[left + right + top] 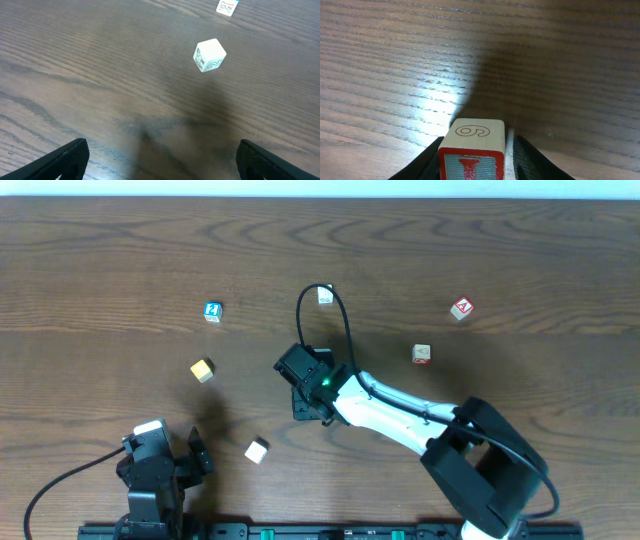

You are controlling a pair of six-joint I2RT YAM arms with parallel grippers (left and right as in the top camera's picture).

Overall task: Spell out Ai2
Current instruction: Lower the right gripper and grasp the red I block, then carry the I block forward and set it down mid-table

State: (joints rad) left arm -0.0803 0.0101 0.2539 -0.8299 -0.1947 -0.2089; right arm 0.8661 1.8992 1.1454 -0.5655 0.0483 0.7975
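My right gripper (476, 167) is closing on a wooden block (474, 134) with a red letter I on a red-framed face and a 9 or 6 on its top. The block still rests on the dark wood table. In the overhead view this gripper (308, 392) is at the table's middle and hides the block. A blue letter block (212, 311) lies at the back left, and its edge shows in the left wrist view (226, 6). My left gripper (196, 456) is open and empty near the front left edge, with its fingers wide apart in the left wrist view (161, 165).
A yellow-topped block (203, 370) lies left of centre. It may be the cream block with green marks (209, 55) ahead of my left gripper. A white block (257, 449) lies front centre, another (325, 296) at the back, a red one (461, 308) back right, and a pale one (422, 354) to the right.
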